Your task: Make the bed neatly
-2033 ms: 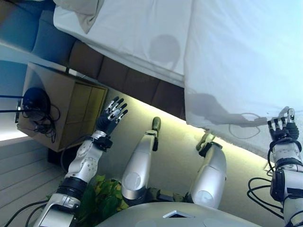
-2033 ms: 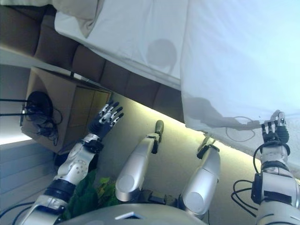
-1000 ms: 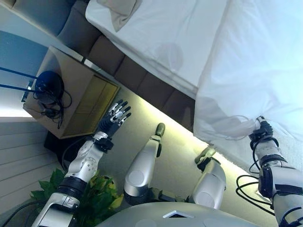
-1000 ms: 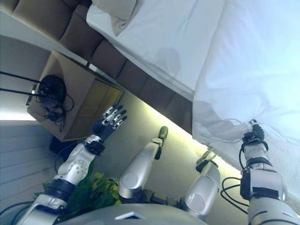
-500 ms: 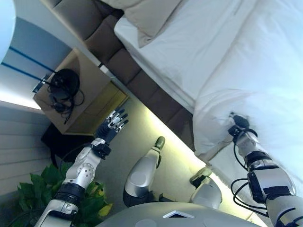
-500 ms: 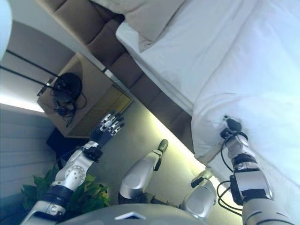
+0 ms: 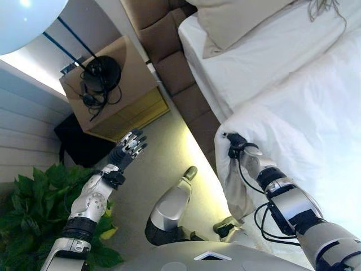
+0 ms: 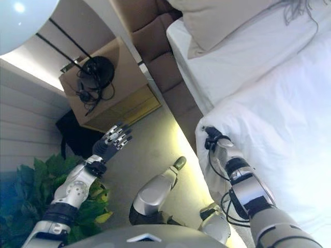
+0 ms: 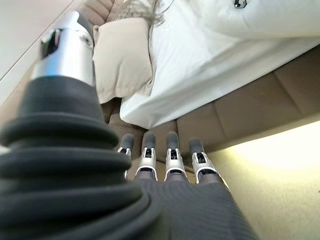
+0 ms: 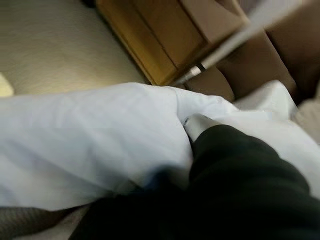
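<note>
- Right hand (image 7: 236,145): clenched on the near edge of the white duvet (image 7: 316,130), at the bed's side; cloth bunched around it.
- Duvet covers the bed's right part; bare white sheet (image 7: 248,73) left of it.
- Beige pillow (image 7: 242,20) lies at the bed's far end.
- Left hand (image 7: 128,148): empty, fingers straight and spread, over the floor near the nightstand (image 7: 115,93).

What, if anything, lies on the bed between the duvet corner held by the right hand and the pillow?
Nothing visible: the right hand grips the white duvet, and only bare sheet lies between it and the pillow.
</note>
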Robot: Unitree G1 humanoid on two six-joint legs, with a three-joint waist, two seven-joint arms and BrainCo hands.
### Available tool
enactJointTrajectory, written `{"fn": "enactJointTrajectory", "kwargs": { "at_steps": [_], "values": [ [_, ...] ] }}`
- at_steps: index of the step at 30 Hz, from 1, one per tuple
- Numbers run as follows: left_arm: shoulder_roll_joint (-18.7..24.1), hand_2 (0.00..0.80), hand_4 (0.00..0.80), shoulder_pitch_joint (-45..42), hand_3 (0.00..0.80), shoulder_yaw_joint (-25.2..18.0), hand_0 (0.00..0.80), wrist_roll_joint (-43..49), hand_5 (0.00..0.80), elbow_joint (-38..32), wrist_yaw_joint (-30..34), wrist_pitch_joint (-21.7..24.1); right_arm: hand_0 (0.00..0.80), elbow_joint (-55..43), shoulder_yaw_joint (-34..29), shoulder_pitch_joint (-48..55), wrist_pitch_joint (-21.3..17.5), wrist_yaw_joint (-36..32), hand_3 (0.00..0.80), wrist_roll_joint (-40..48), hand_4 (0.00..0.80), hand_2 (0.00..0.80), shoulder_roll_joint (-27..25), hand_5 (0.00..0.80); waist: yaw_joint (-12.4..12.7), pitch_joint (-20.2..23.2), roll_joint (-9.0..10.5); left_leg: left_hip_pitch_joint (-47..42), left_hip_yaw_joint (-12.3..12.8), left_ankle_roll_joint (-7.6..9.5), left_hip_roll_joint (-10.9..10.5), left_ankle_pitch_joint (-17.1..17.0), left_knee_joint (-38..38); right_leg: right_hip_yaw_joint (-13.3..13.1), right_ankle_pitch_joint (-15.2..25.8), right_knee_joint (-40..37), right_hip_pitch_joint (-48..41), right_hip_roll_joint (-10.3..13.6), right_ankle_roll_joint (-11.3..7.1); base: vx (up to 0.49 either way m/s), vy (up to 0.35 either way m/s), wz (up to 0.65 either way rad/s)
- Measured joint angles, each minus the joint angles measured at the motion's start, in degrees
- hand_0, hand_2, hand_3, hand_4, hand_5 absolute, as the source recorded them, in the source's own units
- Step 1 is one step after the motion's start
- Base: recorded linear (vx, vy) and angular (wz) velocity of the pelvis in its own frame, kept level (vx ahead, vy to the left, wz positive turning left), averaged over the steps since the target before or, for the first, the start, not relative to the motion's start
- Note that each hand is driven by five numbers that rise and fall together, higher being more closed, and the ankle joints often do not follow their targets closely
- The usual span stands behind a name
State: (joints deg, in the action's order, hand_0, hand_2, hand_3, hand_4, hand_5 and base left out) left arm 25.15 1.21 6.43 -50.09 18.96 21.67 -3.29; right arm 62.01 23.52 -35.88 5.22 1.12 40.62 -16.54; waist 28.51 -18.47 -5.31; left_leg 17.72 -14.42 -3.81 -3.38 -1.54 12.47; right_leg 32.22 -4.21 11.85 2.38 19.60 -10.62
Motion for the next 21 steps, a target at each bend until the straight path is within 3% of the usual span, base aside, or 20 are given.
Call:
{"fn": "enactJointTrajectory", "kwargs": {
  "at_steps": [6, 13, 14, 15, 21],
  "values": [
    [0.0, 0.000, 0.000, 0.4, 0.000, -0.8, 0.000, 2.1, 0.000, 1.0, 1.3, -0.1, 0.800, 0.0, 1.4, 0.0, 0.0, 1.5, 0.800, 0.1, 0.800, 0.800, 0.3, 0.800, 0.6, 0.0, 0.57, -0.4, -0.2, -0.32, 0.6, 0.2, 0.0, 0.1, 0.1, -1.3, -1.0, -1.1, 0.10, 0.000, -0.075, 0.00],
    [0.0, 0.000, 0.000, 0.9, 0.000, -1.0, 0.000, 2.0, 0.000, 1.1, 1.4, -0.4, 0.800, 0.0, 2.9, 0.0, -0.3, -2.0, 0.800, -0.1, 0.800, 0.800, 1.2, 0.800, 0.7, 0.0, 2.63, -1.3, 0.1, -0.96, 1.7, 0.7, 0.0, 0.1, 0.8, -3.8, -2.4, -2.6, 0.63, 0.023, -0.022, -0.05],
    [0.0, 0.000, 0.000, 0.9, 0.000, -1.0, 0.000, 2.0, 0.000, 1.1, 1.4, -0.4, 0.627, 0.0, 2.9, 0.0, -0.3, -2.0, 0.627, -0.1, 0.627, 0.627, 1.2, 0.627, 0.7, 0.0, 2.65, -1.3, 0.1, -0.96, 1.7, 0.7, -0.1, 0.1, 0.8, -3.9, -2.4, -2.6, 0.61, 0.059, -0.021, 0.01],
    [0.0, 0.000, 0.000, 1.0, 0.000, -1.1, 0.000, 2.1, 0.000, 1.3, 1.5, -0.4, 0.000, 0.0, 2.9, 0.0, -0.3, -2.0, 0.000, 0.0, 0.000, 0.000, 1.2, 0.000, 0.8, 0.0, 2.65, -1.3, 0.1, -0.96, 1.6, 0.7, -0.1, 0.1, 0.9, -3.9, -2.5, -2.6, 0.57, 0.059, -0.021, 0.02],
    [0.0, 0.000, 0.000, 1.0, 0.000, -1.9, 0.000, 2.8, 0.000, 3.4, 3.5, -0.4, 0.000, 0.0, 3.1, 0.1, 1.9, -2.0, 0.000, 1.2, 0.000, 0.000, 2.7, 0.000, 1.0, 0.0, 2.69, -2.6, 0.0, -1.04, 1.6, 0.8, -0.4, 1.0, 1.3, -5.6, -4.9, -3.1, 0.39, 0.025, -0.027, 0.05]
  ]
}}
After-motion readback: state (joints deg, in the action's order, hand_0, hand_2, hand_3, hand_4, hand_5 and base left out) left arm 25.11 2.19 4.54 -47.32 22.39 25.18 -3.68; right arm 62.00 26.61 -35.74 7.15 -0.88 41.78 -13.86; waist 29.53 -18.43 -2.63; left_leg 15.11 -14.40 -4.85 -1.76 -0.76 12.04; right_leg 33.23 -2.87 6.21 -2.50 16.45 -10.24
